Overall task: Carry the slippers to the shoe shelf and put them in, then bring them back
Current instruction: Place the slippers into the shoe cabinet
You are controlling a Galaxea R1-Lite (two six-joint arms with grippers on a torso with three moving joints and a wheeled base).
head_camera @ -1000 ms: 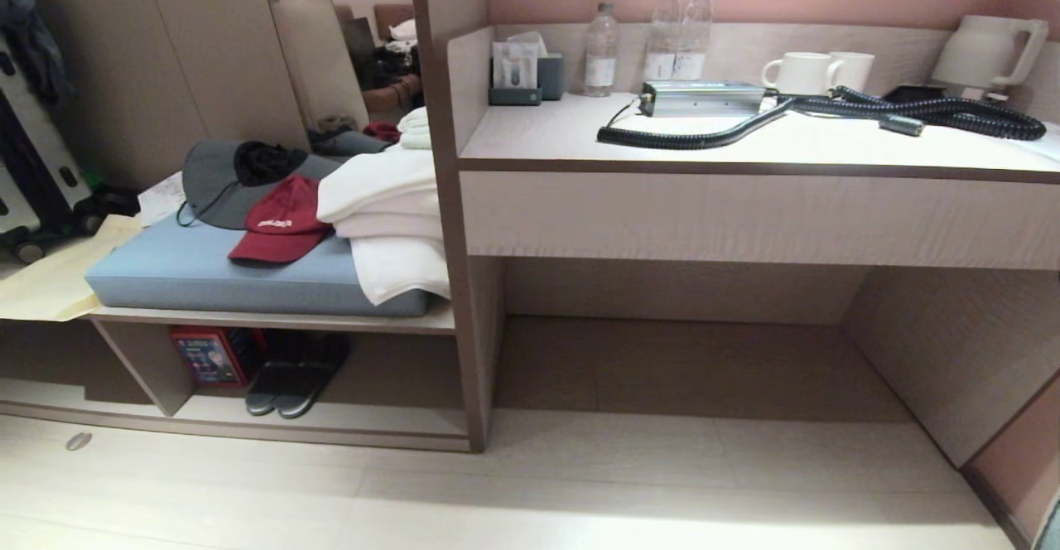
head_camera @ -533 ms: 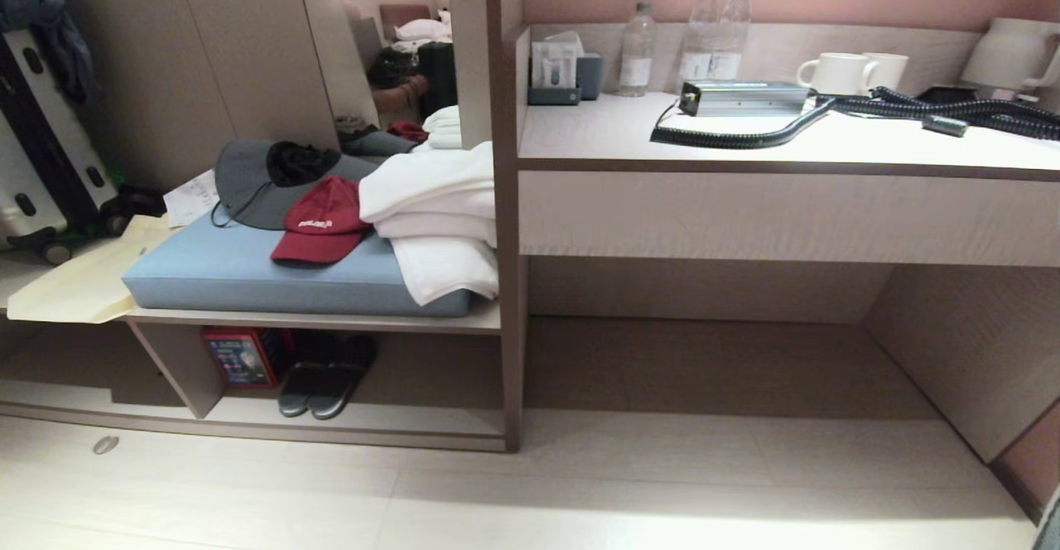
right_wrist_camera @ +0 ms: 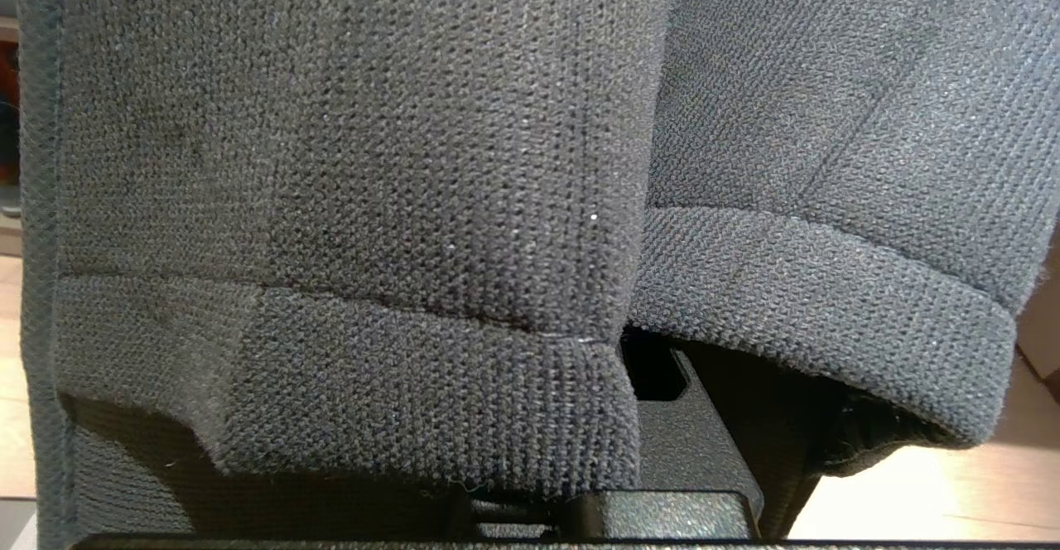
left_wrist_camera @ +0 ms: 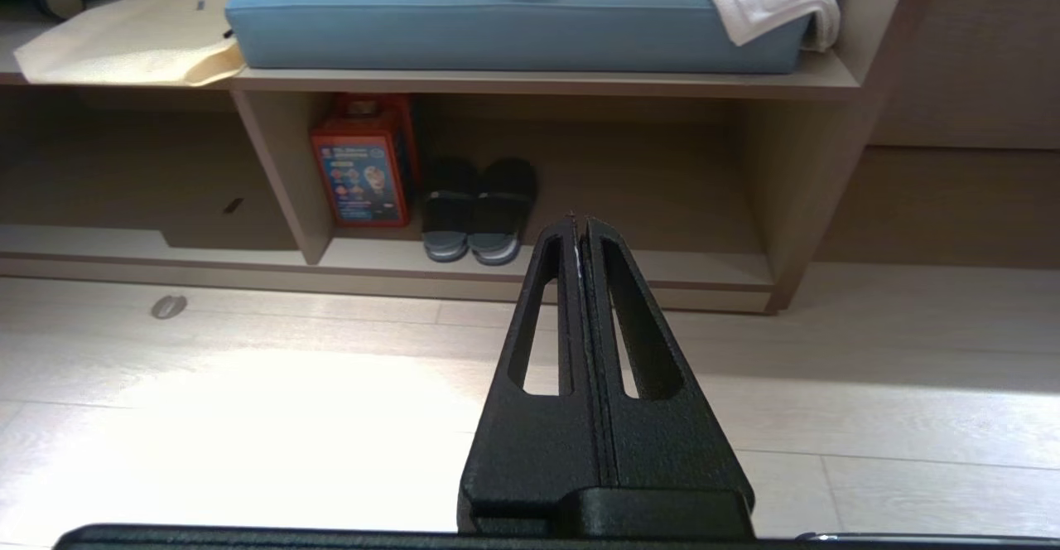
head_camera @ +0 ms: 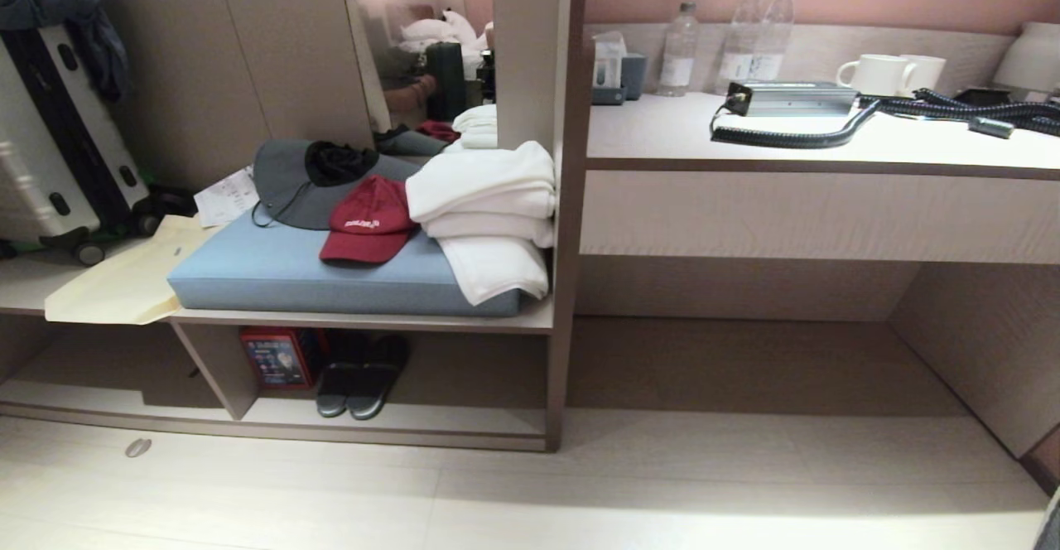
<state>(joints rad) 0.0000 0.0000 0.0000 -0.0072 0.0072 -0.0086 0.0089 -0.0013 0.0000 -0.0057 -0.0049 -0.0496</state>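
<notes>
Most of my right wrist view is blocked: the slippers [right_wrist_camera: 348, 202] hang right against the lens, and only a dark wedge of my right gripper [right_wrist_camera: 675, 442] shows beneath their hems, so the fingertips and the exact pinch are hidden. That gripper is closed on the slippers. They are soft, grey, ribbed knit fabric, two rounded lobes side by side, each with a thicker folded band along its edge; their soles and toes are cut off. Neither arm appears in the head view. My left gripper [left_wrist_camera: 580, 223] is empty, its two slotted, matte black fingers pressed together into a narrow wedge above pale plank flooring. At about 8 o'clock in the head view lies the shoe shelf [head_camera: 464, 422], a low compartment of beige wood-grain laminate with a slanted divider panel [head_camera: 217, 364]. Inside it, deep in shadow, sits a darker pair of slides [head_camera: 362, 376] next to a red box [head_camera: 277, 357] whose print I cannot read. Over the shelf, a smooth blue cushion [head_camera: 273, 272] carries a red cap [head_camera: 368, 219] and folded white towels [head_camera: 489, 210]. At 2 o'clock the counter [head_camera: 662, 132] holds a coiled black hose [head_camera: 811, 132], cut off at the edge.
</notes>
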